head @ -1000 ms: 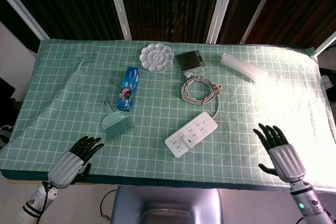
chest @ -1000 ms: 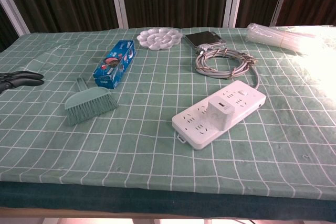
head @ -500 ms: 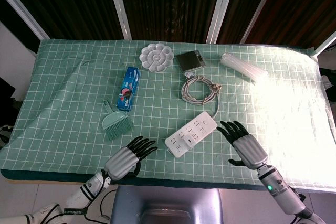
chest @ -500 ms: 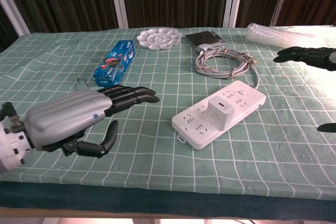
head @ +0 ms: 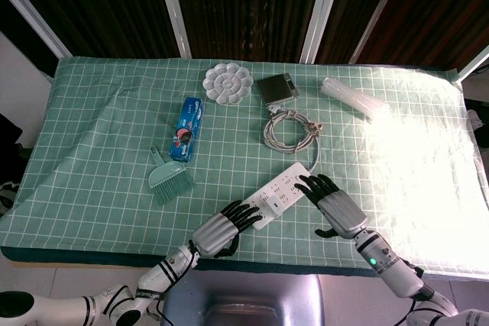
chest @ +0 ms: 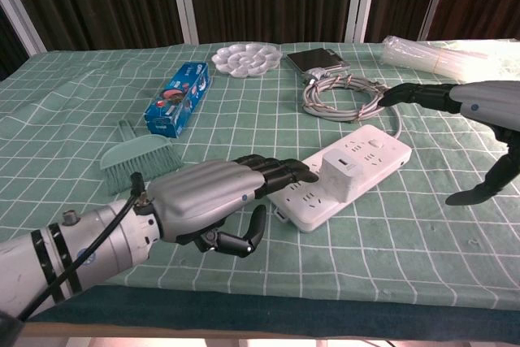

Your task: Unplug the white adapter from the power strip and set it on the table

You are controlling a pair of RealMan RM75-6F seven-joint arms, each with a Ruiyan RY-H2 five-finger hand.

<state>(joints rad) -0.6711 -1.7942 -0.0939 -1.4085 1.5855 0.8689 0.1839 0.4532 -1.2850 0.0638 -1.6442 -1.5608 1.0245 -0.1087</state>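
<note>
White adapter (chest: 340,173) plugged upright in power strip (chest: 374,145), between both hands. Left hand (chest: 213,197) empty, fingers extended, tips over strip's near end, just short of adapter. Right hand (chest: 479,115) empty, fingers spread, above strip's far end, beyond adapter. Coiled cable (chest: 341,95) past right fingertips.

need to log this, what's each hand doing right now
Left hand: open, fingers extended over the power strip, holding nothing.
Right hand: open, holding nothing.

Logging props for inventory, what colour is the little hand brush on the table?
Mint green hand brush, clearest in the chest view.
</note>
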